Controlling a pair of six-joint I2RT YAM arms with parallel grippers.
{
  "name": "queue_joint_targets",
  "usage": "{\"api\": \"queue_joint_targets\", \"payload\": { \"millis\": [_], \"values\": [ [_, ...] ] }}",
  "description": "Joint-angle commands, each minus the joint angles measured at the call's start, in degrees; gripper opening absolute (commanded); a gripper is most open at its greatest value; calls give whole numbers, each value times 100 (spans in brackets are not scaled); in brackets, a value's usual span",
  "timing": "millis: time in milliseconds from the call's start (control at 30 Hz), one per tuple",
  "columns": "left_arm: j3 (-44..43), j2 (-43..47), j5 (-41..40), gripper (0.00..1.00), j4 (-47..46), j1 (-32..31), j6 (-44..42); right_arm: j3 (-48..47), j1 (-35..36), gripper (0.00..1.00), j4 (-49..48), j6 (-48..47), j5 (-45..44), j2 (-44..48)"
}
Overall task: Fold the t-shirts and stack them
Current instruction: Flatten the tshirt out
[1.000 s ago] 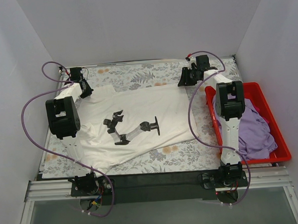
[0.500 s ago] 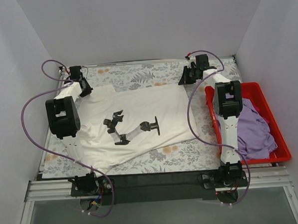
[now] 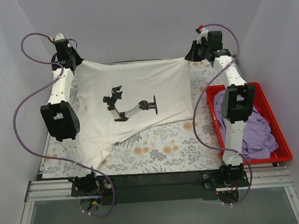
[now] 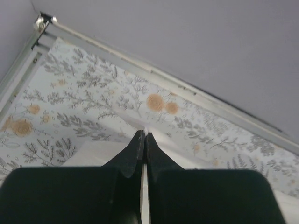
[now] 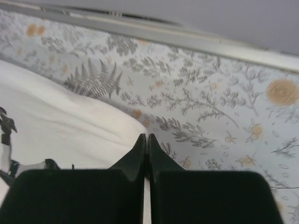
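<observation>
Floral tablecloth (image 3: 156, 147): covering the table from the near edge back.
Red bin (image 3: 272, 158): sitting at the near right, holding the lavender t-shirt (image 3: 258, 131), which is lying crumpled inside.
White t-shirt (image 3: 138, 82): hanging spread toward the far side with its robot-arm graphic (image 3: 131, 104) facing up and its lower left part trailing on the tablecloth.
Left gripper (image 3: 72, 63) and right gripper (image 3: 191, 56): both clamping tight on the white t-shirt's far corners and holding that edge taut between them.
</observation>
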State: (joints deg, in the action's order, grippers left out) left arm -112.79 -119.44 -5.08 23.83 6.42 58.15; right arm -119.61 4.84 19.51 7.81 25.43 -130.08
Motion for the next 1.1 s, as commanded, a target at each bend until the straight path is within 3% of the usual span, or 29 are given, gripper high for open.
{"api": "queue_joint_targets", "payload": {
  "millis": [0,167,667,867,1067],
  "values": [
    [-629,1009,-81,0,-72,62,108,-484,-115,1,-316,-17,-161,1211],
    [-806,1730,-160,0,-186,62,179,-274,-176,1,-412,-113,-275,2082],
    [-489,4339,-450,0,16,62,-462,2213,-185,1,-940,-702,-741,5667],
    [-848,4526,-625,0,16,-105,-962,2285,-98,1,-888,-755,-811,6108],
    [-1096,4122,-775,0,-159,-518,-1508,2144,-45,1,-773,-966,-1084,5987]
  ]
}}
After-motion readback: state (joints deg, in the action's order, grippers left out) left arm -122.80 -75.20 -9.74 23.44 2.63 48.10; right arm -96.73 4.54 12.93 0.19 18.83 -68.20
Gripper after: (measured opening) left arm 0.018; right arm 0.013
